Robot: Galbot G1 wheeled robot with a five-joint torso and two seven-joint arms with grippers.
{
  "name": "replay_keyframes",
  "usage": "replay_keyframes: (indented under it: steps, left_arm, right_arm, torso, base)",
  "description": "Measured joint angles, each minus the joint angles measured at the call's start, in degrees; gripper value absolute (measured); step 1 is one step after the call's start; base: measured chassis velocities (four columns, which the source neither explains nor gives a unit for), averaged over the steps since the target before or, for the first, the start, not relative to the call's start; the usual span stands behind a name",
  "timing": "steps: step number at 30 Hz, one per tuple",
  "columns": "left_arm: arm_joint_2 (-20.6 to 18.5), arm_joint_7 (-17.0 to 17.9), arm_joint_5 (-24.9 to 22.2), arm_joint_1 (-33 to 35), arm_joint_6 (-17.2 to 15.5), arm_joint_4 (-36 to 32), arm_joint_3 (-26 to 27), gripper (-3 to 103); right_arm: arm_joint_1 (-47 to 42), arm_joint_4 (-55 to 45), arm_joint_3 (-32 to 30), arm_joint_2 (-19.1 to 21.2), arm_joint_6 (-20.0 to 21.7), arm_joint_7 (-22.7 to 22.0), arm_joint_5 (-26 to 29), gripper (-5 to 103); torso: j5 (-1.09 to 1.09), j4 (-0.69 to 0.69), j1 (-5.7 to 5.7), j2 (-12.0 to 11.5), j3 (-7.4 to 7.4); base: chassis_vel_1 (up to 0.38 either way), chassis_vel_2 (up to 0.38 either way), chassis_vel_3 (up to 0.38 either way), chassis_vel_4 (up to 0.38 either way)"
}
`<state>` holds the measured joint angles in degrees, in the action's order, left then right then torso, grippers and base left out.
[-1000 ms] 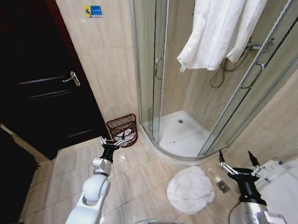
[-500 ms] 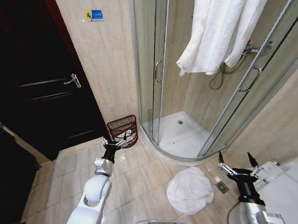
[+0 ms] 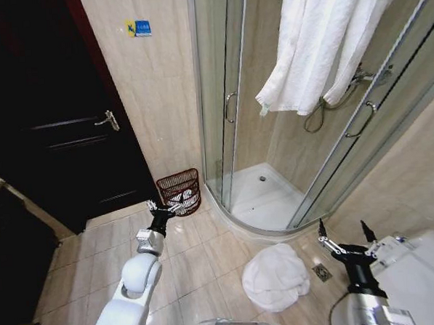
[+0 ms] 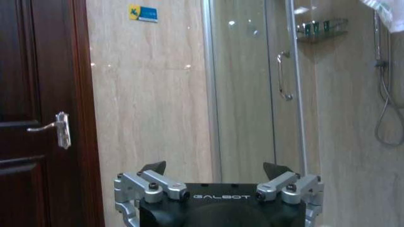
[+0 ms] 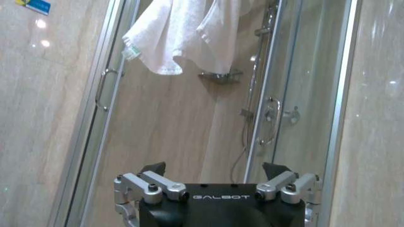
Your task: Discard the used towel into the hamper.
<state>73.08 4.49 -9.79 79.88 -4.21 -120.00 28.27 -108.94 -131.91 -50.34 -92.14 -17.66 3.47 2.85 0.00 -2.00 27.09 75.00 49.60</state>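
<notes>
The used towel (image 3: 276, 276) is a crumpled white heap on the beige floor tiles, just outside the shower. The hamper (image 3: 179, 189), a dark red-brown wire basket, stands against the wall between the door and the shower cabin. My left gripper (image 3: 165, 207) is stretched out level, well above the floor, open and empty; the left wrist view shows its fingers (image 4: 153, 168) spread apart. My right gripper (image 3: 343, 229) is raised to the right of the towel, open with nothing in it, and its fingers (image 5: 153, 168) are spread in the right wrist view.
A dark wooden door (image 3: 63, 134) with a lever handle is at the left. The curved glass shower cabin (image 3: 228, 103) with a white tray fills the middle. A white towel (image 3: 320, 40) hangs over its glass. A floor drain (image 3: 322, 272) and a white fixture (image 3: 426, 268) lie at the right.
The whole head picture has shifted slightly downward, so the camera moved. Both arms, the towel and the hamper keep their places relative to each other.
</notes>
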Motion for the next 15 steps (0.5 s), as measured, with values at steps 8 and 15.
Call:
replay_keyframes:
  steps: [8,15]
  left_arm:
    - [0.9,0.7,1.3,1.5,0.1,-4.5,0.8,100]
    - [1.5,0.9,2.8,3.2,1.3,-7.8,1.9,100]
  right_arm:
    - [-0.8,-0.4,-0.2,0.0,-0.6,-0.2,1.1,100]
    - [-0.9,-0.5,-0.5,0.0,-0.7,-0.3,1.3,100]
  torso:
    - [0.0,0.0,1.21,2.7,1.48]
    - [0.0,0.0,2.18,4.8,2.58]
  base:
    - [0.0,0.0,0.0,0.0]
    - [0.0,0.0,0.0,0.0]
